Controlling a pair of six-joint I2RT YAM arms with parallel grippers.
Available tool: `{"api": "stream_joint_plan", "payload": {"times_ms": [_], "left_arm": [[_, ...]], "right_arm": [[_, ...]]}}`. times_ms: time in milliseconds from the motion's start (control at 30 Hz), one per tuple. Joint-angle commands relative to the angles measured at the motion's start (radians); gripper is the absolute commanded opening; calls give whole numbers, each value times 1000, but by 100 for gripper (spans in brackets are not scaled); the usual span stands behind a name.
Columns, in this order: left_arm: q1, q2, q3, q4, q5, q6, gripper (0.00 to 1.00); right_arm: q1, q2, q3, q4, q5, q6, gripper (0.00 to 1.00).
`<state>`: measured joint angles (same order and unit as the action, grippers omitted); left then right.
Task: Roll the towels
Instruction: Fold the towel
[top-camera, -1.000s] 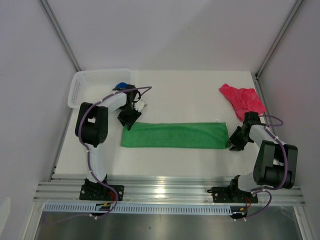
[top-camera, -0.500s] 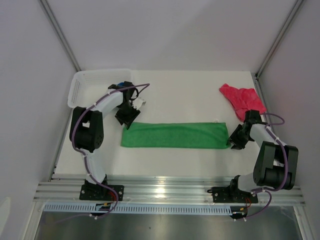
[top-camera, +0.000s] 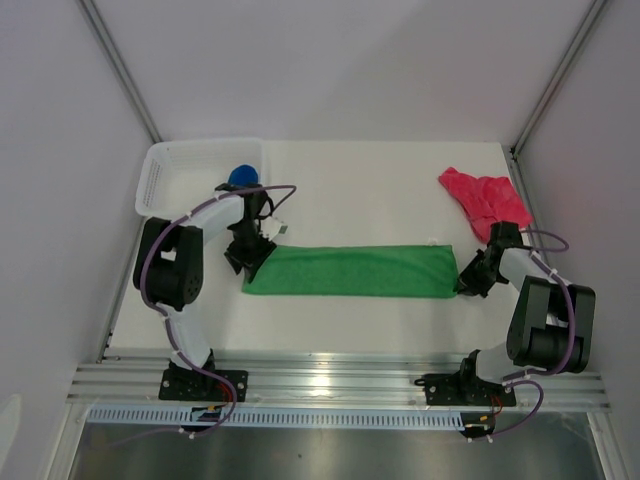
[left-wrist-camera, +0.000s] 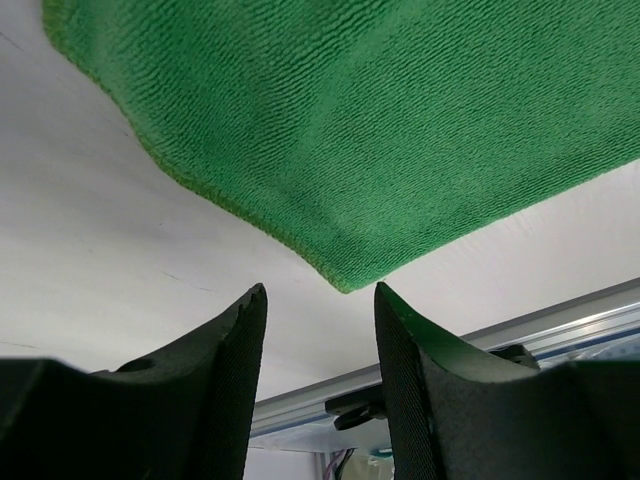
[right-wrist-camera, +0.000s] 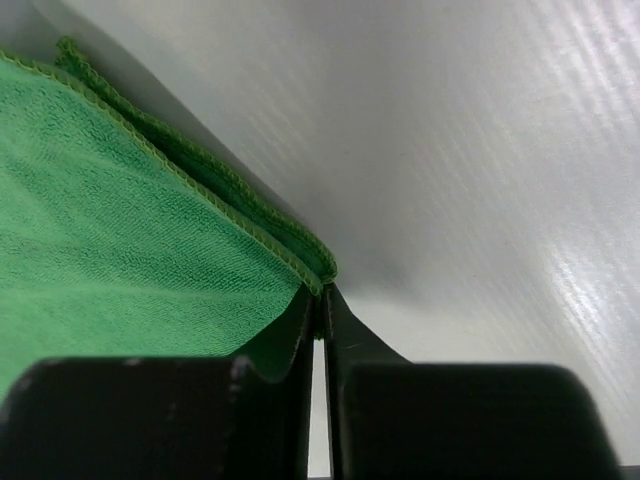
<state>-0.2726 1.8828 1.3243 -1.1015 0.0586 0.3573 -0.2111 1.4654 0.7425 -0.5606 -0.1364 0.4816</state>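
Right wrist view shows your right gripper (right-wrist-camera: 319, 292) pinched together on a corner of the green towel (right-wrist-camera: 120, 240), the cloth spreading left of the jaws. Your left gripper (left-wrist-camera: 321, 292) stands apart, another towel corner just ahead of its gap.

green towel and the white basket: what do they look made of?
The green towel: soft cloth, likely microfibre terry, matte; fine ribbed pile and a stitched hem show up close. The basket: probably rigid white plastic; walls are an open mesh grid, finish too small to tell.
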Motion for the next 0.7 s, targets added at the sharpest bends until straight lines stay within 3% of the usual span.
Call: {"api": "stream_joint_plan", "payload": {"times_ms": [0,167,467,567,667], "left_arm": [[12,-56,42,3,50,-6,51],[30,-68,47,-1,75,-4,52],[59,-93,24,15,73,-7,52],[67,-102,29,22,75,-15,52],[70,-102,33,23,72,-17,52]], "right_arm": [[-59,-22,41,4,89,-4,3],[-140,-92,93,-33,165,-46,2],[-157,-71,271,-101,219,-187,0],[-88,-79,333,-125,273,-233,0],[71,-71,374,-142,308,-261,0]]}}
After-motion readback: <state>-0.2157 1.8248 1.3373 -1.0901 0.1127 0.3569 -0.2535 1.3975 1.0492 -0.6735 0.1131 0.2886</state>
